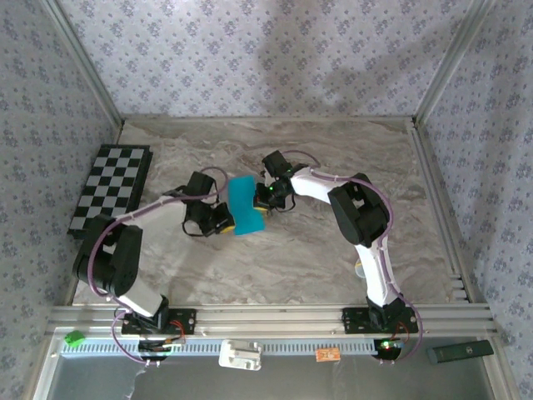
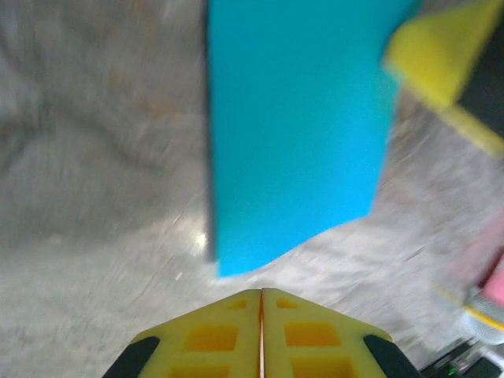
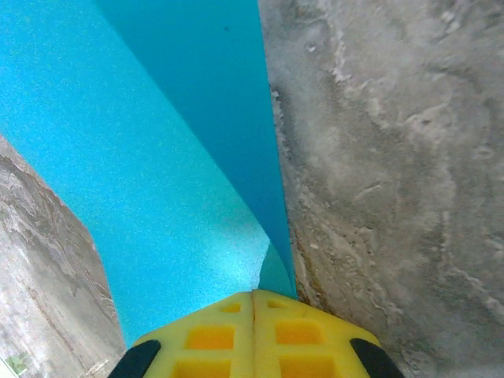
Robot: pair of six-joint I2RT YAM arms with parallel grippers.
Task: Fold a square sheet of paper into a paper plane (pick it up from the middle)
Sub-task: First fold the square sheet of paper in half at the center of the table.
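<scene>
The square sheet of paper (image 1: 243, 205) is teal-blue and lies in the middle of the marble table, between the two grippers. In the right wrist view the paper (image 3: 157, 157) curls over on itself, one layer arching above the other. My right gripper (image 3: 253, 293) is shut, and the curled edge runs in between its yellow fingertips. From above, the right gripper (image 1: 265, 200) sits at the sheet's right edge. My left gripper (image 2: 261, 291) is shut with nothing in it, just short of the paper's (image 2: 291, 126) near corner. It stands at the sheet's left side (image 1: 221, 220).
A black-and-white checkered board (image 1: 111, 190) lies at the table's left edge. Aluminium posts and patterned walls close in the table. A pink-and-red object (image 2: 492, 290) shows at the right edge of the left wrist view. Small items lie below the front rail (image 1: 266, 317).
</scene>
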